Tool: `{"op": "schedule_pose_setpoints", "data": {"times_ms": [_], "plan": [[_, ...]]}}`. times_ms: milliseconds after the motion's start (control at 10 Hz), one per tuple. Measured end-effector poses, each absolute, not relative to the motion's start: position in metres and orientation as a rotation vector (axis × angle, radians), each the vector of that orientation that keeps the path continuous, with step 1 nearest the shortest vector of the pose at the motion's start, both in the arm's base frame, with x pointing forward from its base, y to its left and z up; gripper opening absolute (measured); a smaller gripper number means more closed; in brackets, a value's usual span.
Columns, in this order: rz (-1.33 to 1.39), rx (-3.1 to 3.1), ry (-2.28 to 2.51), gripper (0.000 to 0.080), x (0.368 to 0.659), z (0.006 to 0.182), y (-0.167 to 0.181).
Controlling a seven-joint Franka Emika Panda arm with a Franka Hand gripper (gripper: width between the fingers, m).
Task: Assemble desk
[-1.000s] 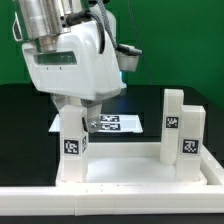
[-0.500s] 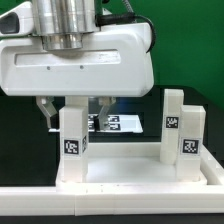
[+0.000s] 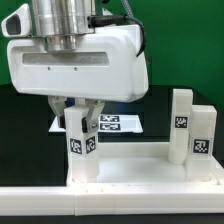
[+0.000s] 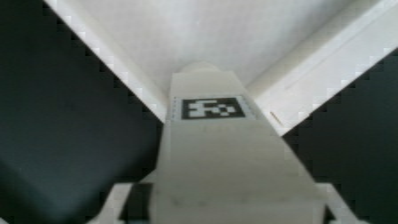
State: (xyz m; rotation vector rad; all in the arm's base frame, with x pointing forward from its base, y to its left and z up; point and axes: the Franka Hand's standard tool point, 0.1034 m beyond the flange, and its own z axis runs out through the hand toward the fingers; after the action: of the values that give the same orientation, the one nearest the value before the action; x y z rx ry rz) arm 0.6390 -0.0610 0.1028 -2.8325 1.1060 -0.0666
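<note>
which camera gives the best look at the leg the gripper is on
The wrist view: the leg fills it, tag sharp. The exterior view shows that leg standing upright on the tabletop, its top visible between the gripper fingers.

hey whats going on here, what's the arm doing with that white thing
A robot arm is putting a white desk together. Its claw is down around the top of one upright tagged leg at the exterior view's left, standing on the upturned tabletop. The wrist view looks straight down that leg between the fingers. Two more legs stand at the exterior view's right. The marker board lies behind on the black table.
</note>
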Motion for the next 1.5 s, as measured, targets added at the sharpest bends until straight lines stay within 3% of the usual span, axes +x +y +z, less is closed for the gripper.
{"op": "schedule_pose_setpoints", "data": {"times_ms": [400,1000,1200,1300,1400,1500], "plan": [[0.068,-2.199,2.021,0.0292,0.635,0.102,-0.057],[0.105,-1.838,2.36,0.0292,0.635,0.103,-0.055],[0.11,-1.834,2.361,0.0522,0.635,0.101,-0.054],[0.111,-1.835,2.36,0.0522,0.635,0.101,-0.054],[0.105,-1.843,2.349,0.0622,0.636,0.104,-0.055],[0.08,-1.86,2.301,0.0641,0.641,0.125,-0.056]]}}
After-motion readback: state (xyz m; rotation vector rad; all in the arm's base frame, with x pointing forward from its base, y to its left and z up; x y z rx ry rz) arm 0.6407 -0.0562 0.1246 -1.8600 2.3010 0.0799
